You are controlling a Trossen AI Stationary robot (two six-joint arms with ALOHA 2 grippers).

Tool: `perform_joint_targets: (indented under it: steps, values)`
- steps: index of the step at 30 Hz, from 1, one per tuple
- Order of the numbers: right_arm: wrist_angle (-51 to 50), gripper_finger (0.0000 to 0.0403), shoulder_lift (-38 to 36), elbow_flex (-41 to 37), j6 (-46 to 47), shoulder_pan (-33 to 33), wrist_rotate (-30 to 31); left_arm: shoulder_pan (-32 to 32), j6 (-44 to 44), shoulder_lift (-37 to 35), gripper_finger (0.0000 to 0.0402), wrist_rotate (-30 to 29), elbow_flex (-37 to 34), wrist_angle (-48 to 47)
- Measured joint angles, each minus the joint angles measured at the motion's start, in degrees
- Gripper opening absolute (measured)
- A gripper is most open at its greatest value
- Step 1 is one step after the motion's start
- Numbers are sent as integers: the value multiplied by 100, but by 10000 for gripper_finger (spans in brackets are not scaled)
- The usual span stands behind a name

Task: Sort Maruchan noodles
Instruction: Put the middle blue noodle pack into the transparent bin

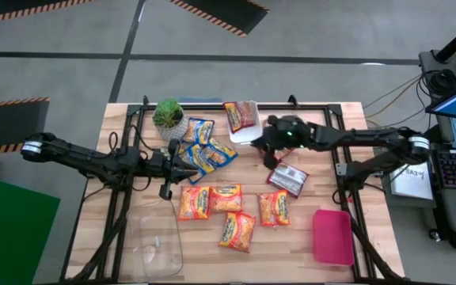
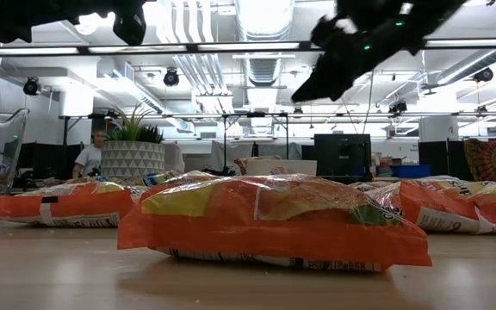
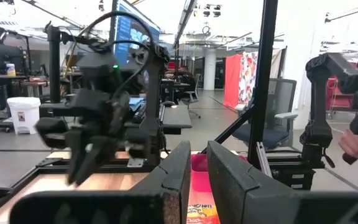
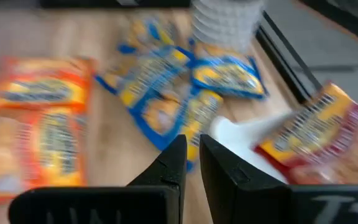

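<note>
The Maruchan noodles lie flat on the wooden table. Blue-and-yellow packets (image 1: 208,146) are grouped beside a potted plant (image 1: 169,117). Several orange packets (image 1: 226,210) lie toward the near edge. One red packet (image 1: 240,115) rests on a white tray (image 1: 253,131) at the far edge, and another red packet (image 1: 287,179) lies right of centre. My left gripper (image 1: 190,170) hovers near the blue packets, shut and holding nothing (image 3: 199,149). My right gripper (image 1: 261,146) hangs above the table beside the white tray, shut and holding nothing (image 4: 193,142).
A pink container (image 1: 332,236) stands at the near right and a clear container (image 1: 161,245) at the near left. A black frame (image 1: 339,170) runs along the table's sides. A person sits in the room beyond the table (image 2: 89,159).
</note>
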Motion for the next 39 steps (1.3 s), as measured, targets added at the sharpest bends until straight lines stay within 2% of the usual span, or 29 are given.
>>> perform_joint_targets:
  steps: [3,14,18,23,28,31,35,39]
  values:
    - [595,34,-457,-526,142,15,-328,-2,-67,0,39,-2,0,-2]
    - [2201,34,-1644,-2042,505,24,-465,-2,-541,167,39,-25,0,27]
    - [2583,34,-1790,-2422,541,34,-523,1,-779,562,39,-249,-2,265]
    - [3558,34,-1808,-2965,566,37,-918,0,-1099,1157,39,-315,72,619]
    - [4421,34,-1808,-3459,652,37,-936,-1,-1408,1617,39,-306,316,628]
    - [4584,34,-1810,-3603,684,37,-935,-1,-1543,1808,39,-304,455,590]
    - [4617,34,-1810,-3584,764,35,-906,-1,-2215,1886,39,-302,753,-78]
    - [4633,34,-1802,-3494,817,35,-902,-131,-3150,1912,39,-345,1292,-1910]
